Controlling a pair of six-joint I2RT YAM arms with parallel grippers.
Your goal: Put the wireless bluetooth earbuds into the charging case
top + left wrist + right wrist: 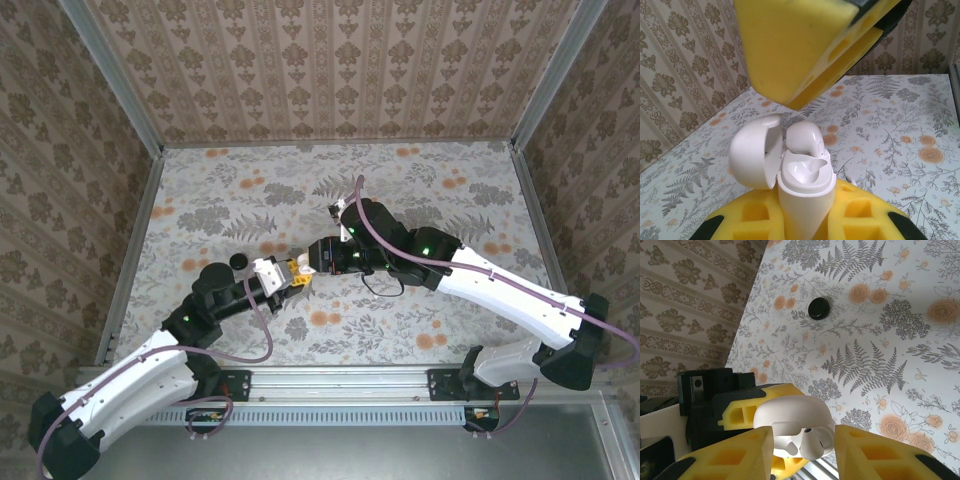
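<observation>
The left gripper (290, 276) clamped the open case (802, 205) above the middle of the table. A white earbud (807, 140) sat partly in the case. The right gripper (802, 435) hung over it, jaws parted.

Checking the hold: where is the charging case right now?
The open charging case stands clamped in the left pincer, bottom centre of the left wrist view; the right pincer hovers just above its top.
</observation>
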